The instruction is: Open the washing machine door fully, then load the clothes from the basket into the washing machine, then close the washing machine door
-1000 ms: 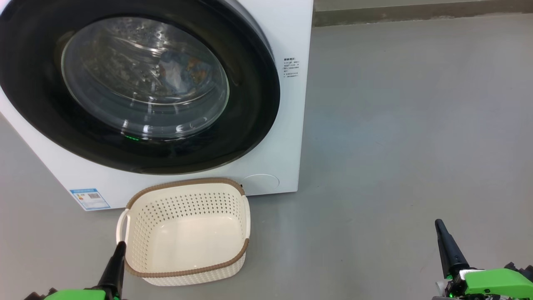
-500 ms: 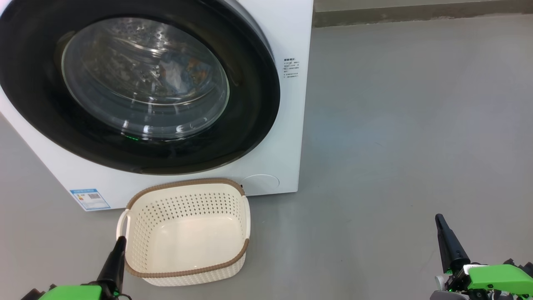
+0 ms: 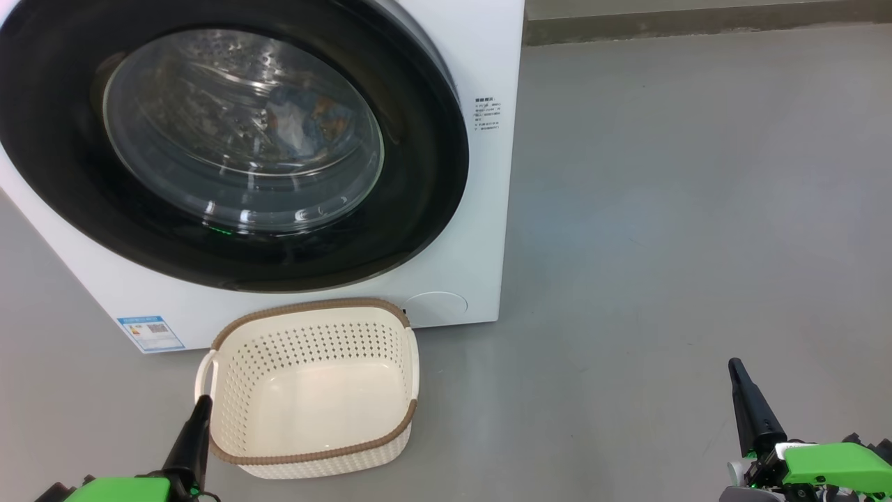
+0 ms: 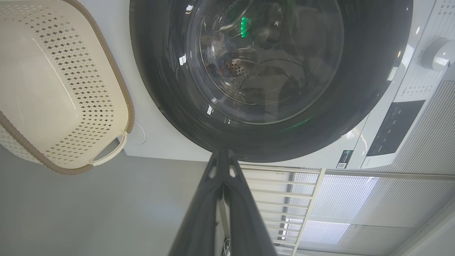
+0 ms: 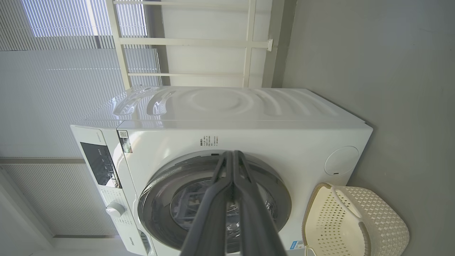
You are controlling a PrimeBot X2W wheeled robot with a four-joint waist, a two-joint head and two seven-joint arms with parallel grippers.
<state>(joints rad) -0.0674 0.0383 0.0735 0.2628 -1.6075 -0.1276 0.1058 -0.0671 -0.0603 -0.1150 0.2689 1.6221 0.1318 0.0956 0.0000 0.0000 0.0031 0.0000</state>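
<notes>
The empty basket [image 3: 327, 464] sits on the grey floor [image 3: 662, 209] just before the washer [image 3: 481, 209], between my left gripper [image 3: 203, 404] and the shut door [image 3: 418, 174]. The clothes [image 3: 300, 125] show through its glass. Since a second ago both grippers have edged up slightly. Left, beside the basket's near corner, and right gripper [image 3: 737, 373], over bare floor, are closed on nothing.

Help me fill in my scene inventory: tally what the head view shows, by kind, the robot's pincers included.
washing machine: 1
washing machine door: 1, shut
basket: 1, empty
clothes: 1 bundle behind the door glass; the separate pieces cannot be told apart
pincers: 2, the left pincer and the right pincer, both shut
Total: 6
</notes>
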